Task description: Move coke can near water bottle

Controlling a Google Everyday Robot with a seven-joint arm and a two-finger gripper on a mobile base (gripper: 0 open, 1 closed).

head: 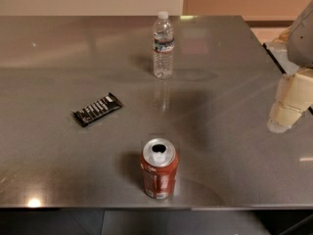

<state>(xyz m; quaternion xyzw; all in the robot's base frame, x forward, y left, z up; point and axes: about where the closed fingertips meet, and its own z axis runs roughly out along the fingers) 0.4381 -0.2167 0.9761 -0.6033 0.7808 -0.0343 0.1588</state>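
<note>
I am seeing the gripper [287, 106], whose aperture I cannot tell, hanging at right while the coke can [159, 169] is standing upright to its lower left, near the front edge of the table [234, 146], well apart from the water bottle [163, 45].

No legible txt on coke can [159, 173], water bottle [163, 45] or snack wrapper [97, 108] (nor on end effector [283, 119], at right edge).

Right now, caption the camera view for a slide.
Gripper at frame's right, apart from upright coke can; water bottle stands farther back.
</note>
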